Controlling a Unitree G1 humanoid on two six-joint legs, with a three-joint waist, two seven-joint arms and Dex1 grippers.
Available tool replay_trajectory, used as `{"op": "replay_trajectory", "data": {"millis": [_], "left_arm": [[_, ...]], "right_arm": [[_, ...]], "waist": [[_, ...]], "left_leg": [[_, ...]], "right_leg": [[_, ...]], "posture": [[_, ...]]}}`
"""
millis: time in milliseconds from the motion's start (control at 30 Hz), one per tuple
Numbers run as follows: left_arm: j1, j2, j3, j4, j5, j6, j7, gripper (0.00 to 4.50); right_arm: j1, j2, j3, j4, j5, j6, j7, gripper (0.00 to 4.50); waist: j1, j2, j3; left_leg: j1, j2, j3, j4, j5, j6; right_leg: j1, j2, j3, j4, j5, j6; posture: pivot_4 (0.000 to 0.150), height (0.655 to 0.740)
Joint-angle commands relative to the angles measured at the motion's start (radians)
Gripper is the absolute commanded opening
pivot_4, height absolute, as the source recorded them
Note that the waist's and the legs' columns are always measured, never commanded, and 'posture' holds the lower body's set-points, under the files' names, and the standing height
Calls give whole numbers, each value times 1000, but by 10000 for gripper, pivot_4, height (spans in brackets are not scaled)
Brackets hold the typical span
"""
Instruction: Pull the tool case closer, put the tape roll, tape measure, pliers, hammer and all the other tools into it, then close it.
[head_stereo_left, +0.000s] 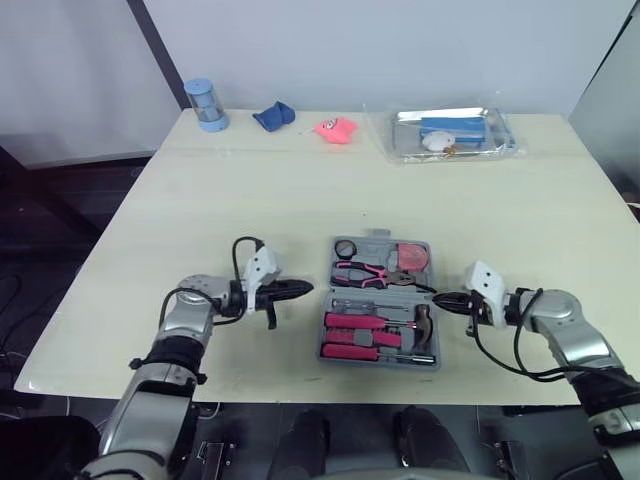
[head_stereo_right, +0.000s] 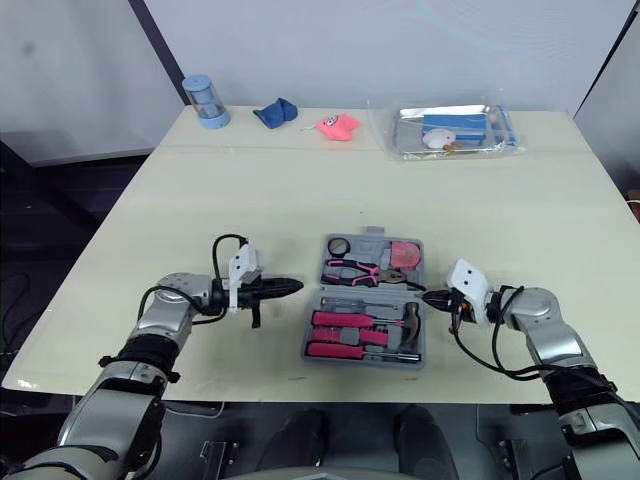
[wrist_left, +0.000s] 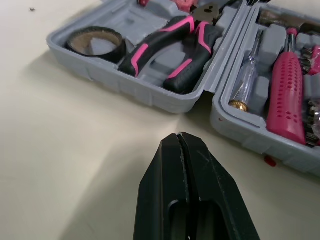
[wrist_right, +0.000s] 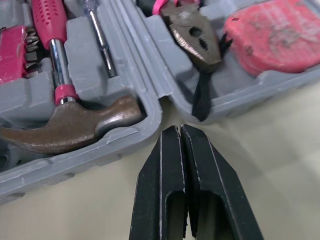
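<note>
Tool case (wrist_left: 150, 92) lies open near the table's (head_stereo_left: 250, 190) front edge, pliers (head_stereo_left: 365, 272) and hammer (head_stereo_left: 422, 322) seated. Left gripper (head_stereo_left: 304, 289) and right gripper (head_stereo_left: 439, 299) flank it, jaws pressed shut and empty. Closing probably needs the far half folded evenly while the near half is steadied.

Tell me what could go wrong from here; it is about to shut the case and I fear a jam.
1. A black strap drapes over the rim of the open grey plastic tool case; closing could pinch it and stop the latch.
2. The pink-and-black pliers lie slanted across their recess and may sit proud, blocking the fold.
3. The left tool and right tool are both shut beside the case; pushing might slide it, not fold it.
</note>
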Motion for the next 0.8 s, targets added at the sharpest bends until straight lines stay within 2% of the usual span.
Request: {"op": "replay_trajectory", "data": {"millis": [33,800], "left_arm": [[-27,-6,-12,24,24,-28,-10,0],[-73,-76,-37,77,74,-24,-8,0]], "right_arm": [[-19,8,3,3,-10,-28,3,739],[-30,29,6,8,-27,-48,6,739]], "waist": [[-1,0,0],[-3,0,0]], "left_leg": [[0,0,0,0,0,0],[0,0,0,0,0,0]], "right_leg": [[0,0,0,0,0,0],[0,0,0,1,0,0]], "posture": [[1500,7400],[1500,7400]]}}
